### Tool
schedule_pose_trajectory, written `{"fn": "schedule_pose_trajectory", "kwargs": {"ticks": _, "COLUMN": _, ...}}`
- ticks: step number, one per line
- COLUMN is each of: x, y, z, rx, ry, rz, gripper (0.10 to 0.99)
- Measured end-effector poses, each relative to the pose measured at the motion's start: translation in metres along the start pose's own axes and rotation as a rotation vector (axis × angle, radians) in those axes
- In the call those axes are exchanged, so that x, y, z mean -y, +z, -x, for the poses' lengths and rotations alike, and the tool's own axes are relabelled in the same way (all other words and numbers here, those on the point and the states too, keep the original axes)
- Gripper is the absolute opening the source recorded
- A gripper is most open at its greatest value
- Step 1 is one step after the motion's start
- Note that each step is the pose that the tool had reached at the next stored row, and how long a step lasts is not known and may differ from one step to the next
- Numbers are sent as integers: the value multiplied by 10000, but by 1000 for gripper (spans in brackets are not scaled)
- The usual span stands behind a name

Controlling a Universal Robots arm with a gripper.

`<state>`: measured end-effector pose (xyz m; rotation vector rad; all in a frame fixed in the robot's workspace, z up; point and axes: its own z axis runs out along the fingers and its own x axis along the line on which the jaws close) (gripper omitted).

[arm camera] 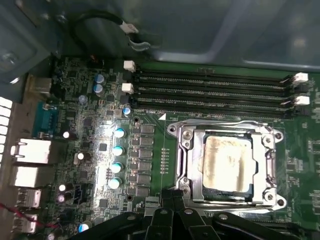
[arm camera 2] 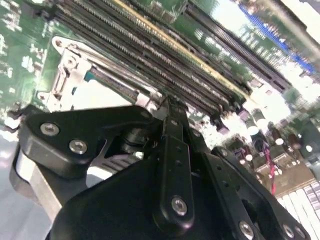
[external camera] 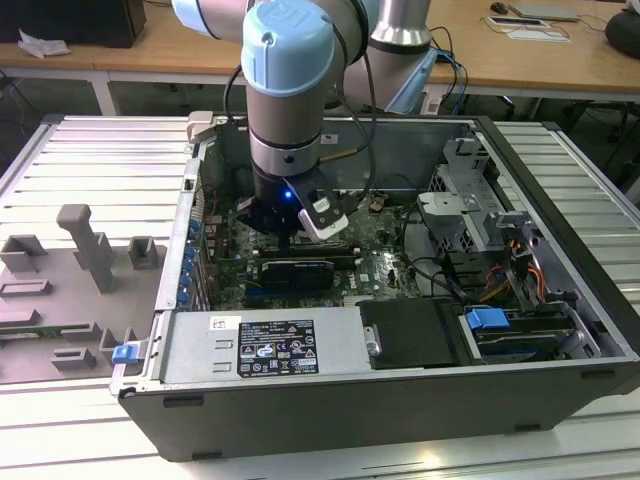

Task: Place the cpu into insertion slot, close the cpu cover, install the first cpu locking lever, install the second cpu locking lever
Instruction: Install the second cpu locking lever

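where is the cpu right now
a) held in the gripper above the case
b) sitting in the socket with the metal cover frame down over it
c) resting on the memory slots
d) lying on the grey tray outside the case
b: in the first wrist view the cpu sits in the socket with the metal cover frame lying around its edges, and the gripper is just beside the socket.

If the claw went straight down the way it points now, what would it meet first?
Most likely the near edge of the cpu cover, lying flat over the cpu in the insertion slot; the claw sits beside it, depth uncertain.
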<state>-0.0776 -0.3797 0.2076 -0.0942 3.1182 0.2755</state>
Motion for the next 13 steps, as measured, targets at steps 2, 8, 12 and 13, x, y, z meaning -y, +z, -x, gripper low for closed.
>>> {"fn": "schedule_pose_trajectory", "kwargs": {"ticks": 2, "x": -7, "y": -36, "z": 1, "rx": 1, "ry": -1, "rz": 0, "gripper": 106}}
{"fn": "schedule_pose_trajectory", "kwargs": {"ticks": 8, "x": -16, "y": -85, "z": 1, "rx": 0, "ry": -1, "rz": -6, "gripper": 106}}
{"fn": "schedule_pose_trajectory", "kwargs": {"ticks": 12, "x": -16, "y": -90, "z": 1, "rx": 1, "ry": 0, "rz": 1, "gripper": 106}}
{"fn": "schedule_pose_trajectory", "kwargs": {"ticks": 13, "x": -17, "y": -90, "z": 1, "rx": 1, "ry": 1, "rz": 11, "gripper": 106}}
